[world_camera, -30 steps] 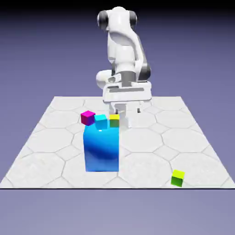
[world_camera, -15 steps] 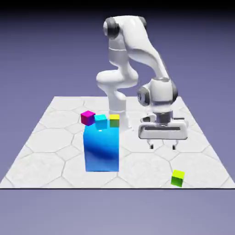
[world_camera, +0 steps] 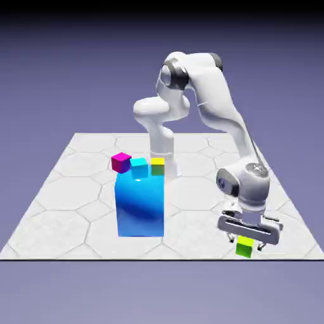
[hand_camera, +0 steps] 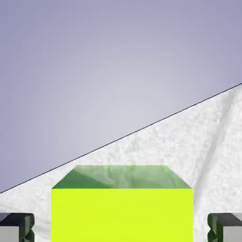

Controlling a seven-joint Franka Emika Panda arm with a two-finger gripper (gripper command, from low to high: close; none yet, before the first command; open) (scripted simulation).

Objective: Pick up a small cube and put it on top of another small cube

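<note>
The arm (world_camera: 215, 101) is glossy white with rounded, bulging segments — dark grey-black round caps (world_camera: 179, 74) at its joints — and ends in a wide, flat white hand (world_camera: 249, 226) (its two small finger tips (hand_camera: 17, 227) grey and blackish).

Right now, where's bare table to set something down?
Bare: table between the blue block and the lime cube; also the exterior view's left of the block. Crowded: block's top, three small cubes; around the lime cube, gripper astride.

Soft bright light, glossy highlight on blue block (world_camera: 140, 205)
</note>
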